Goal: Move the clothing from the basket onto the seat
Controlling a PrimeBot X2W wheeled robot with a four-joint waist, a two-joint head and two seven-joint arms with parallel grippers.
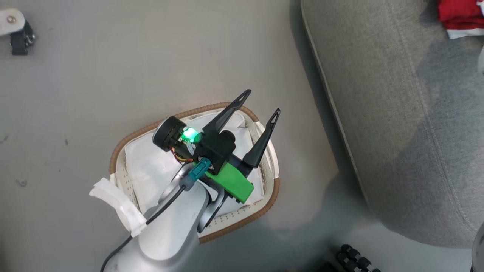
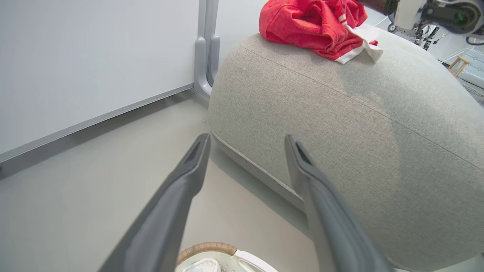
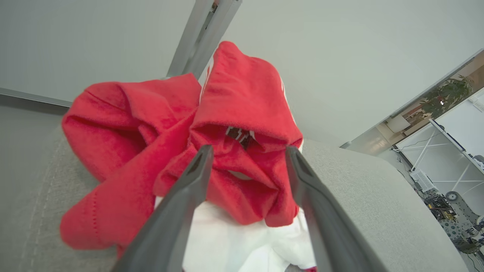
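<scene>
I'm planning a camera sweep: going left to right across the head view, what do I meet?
The basket → the seat → the red clothing, lying on the seat at the view's far right.

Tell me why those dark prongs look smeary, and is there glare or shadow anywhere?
Left wrist view: the left gripper sits close to the lens, so it blurs, while the seat is sharp. Right wrist view: same blur on the right gripper; the clothing is crisp. Head view: a green light glows, soft shadows darken the seat, no harsh glare.
</scene>
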